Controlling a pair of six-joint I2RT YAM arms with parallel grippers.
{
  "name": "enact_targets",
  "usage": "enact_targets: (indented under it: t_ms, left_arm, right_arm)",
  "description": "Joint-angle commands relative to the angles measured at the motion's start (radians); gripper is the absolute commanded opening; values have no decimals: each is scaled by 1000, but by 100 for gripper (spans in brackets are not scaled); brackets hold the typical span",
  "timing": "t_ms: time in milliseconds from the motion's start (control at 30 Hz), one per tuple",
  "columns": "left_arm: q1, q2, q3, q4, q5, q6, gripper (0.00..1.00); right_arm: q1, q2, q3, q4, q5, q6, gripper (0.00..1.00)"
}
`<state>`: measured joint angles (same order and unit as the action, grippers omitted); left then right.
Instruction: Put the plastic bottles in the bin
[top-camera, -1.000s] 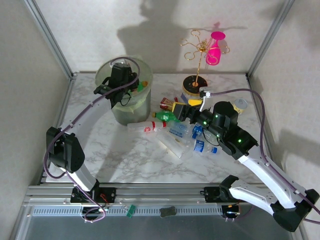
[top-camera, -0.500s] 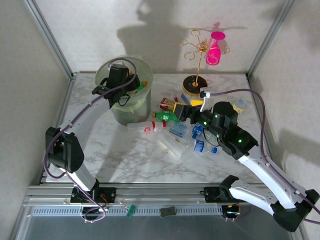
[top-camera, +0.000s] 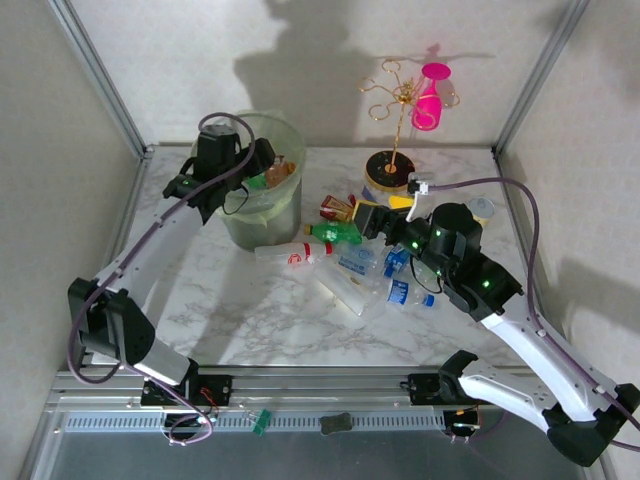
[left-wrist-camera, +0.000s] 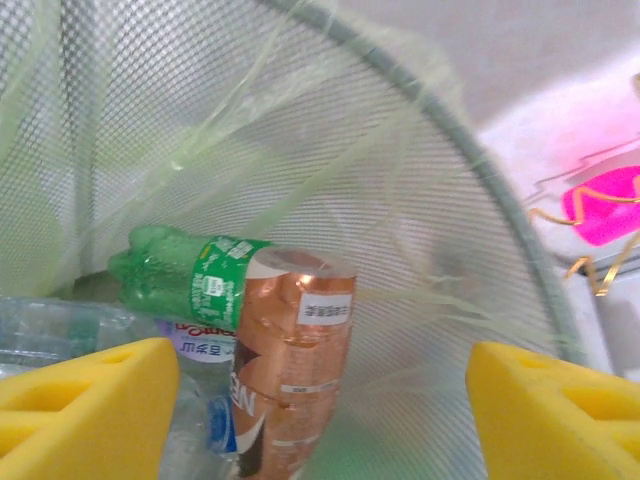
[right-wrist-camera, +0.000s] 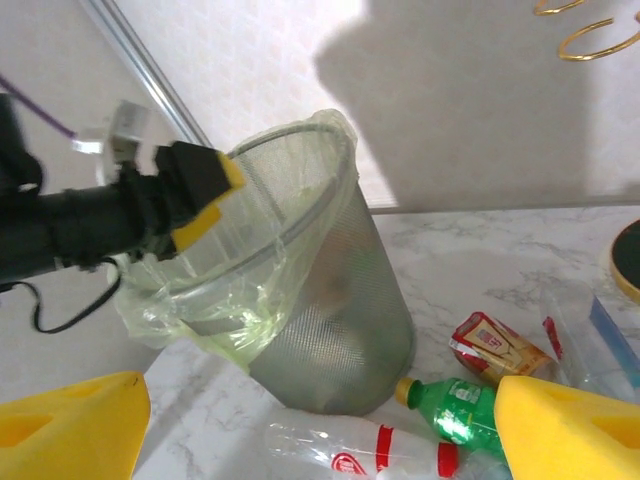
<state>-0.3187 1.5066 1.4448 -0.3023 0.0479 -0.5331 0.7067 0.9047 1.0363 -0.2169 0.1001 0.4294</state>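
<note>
The bin (top-camera: 268, 205), a grey-green mesh bucket with a pale liner, stands at the back left. My left gripper (top-camera: 258, 162) hovers over its left rim, open and holding nothing. Looking in past that left gripper (left-wrist-camera: 320, 400), I see a green bottle (left-wrist-camera: 185, 280), a copper-brown bottle (left-wrist-camera: 295, 360) and a clear bottle (left-wrist-camera: 60, 325) lying inside. My right gripper (top-camera: 368, 218) is open above the pile on the table: a green bottle (top-camera: 335, 233), a clear red-capped bottle (top-camera: 290, 255) and clear blue-labelled bottles (top-camera: 362, 262). In the right wrist view, the right gripper (right-wrist-camera: 320, 430) faces the bin (right-wrist-camera: 335, 320).
A gold wire stand (top-camera: 398, 100) with a pink cup (top-camera: 432, 95) stands at the back on a black base (top-camera: 384, 168). A red and yellow carton (top-camera: 335, 208) lies by the pile, and the carton (right-wrist-camera: 495, 345) sits right of the bin. Frame posts and walls close in both sides.
My left gripper has opened over the bin and drawn back to the left rim; the brown bottle now lies inside. The right arm has shifted slightly.
</note>
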Motion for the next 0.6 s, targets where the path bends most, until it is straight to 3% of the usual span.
enact_targets:
  t_ms: [0, 167, 400, 567]
  left_arm:
    - [4, -94, -2, 67, 89, -53, 74]
    - [-48, -163, 3, 40, 129, -13, 72]
    - [-236, -292, -89, 14, 69, 146, 72]
    - [-255, -368, -213, 42, 98, 183, 71]
  right_arm:
    - [-1, -11, 34, -32, 73, -14, 89]
    - [-1, -9, 31, -69, 139, 7, 89]
    - [-3, 14, -45, -159, 263, 52, 89]
    - [-59, 82, -86, -218, 265, 58, 89]
